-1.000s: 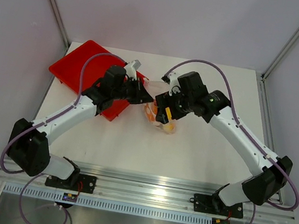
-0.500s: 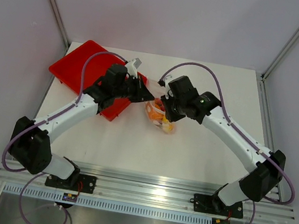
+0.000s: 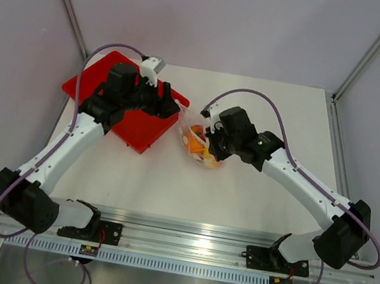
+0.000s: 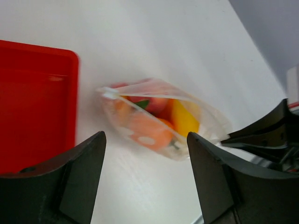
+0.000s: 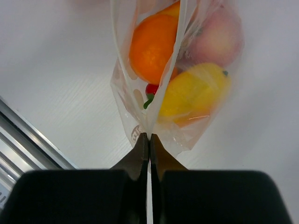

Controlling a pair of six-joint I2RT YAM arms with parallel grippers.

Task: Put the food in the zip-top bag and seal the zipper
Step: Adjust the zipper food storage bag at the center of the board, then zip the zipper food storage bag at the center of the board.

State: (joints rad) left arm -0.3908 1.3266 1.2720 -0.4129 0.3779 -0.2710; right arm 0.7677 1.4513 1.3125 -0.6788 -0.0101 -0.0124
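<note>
The zip-top bag (image 3: 196, 141) lies on the white table between both arms, with the food inside it. In the right wrist view an orange ball (image 5: 152, 46), a pale pink ball (image 5: 217, 37) and a yellow-orange piece (image 5: 194, 93) show through the plastic. My right gripper (image 5: 149, 135) is shut on the bag's edge, where the zipper (image 5: 170, 60) runs away from the fingertips as a pale strip. My left gripper (image 4: 145, 140) stands open a little short of the bag (image 4: 159, 116) and touches nothing. Its fingers hang over the table beside the red tray. Whether the mouth is sealed I cannot tell.
The red tray (image 3: 127, 106) lies at the back left, partly under my left arm, and its edge (image 4: 32, 102) shows in the left wrist view. An aluminium rail (image 3: 189, 233) runs along the near table edge. Frame posts stand at the two back corners.
My left gripper opened, let go of the bag and drew back to the left over the tray. My right gripper closed on the bag's edge.
</note>
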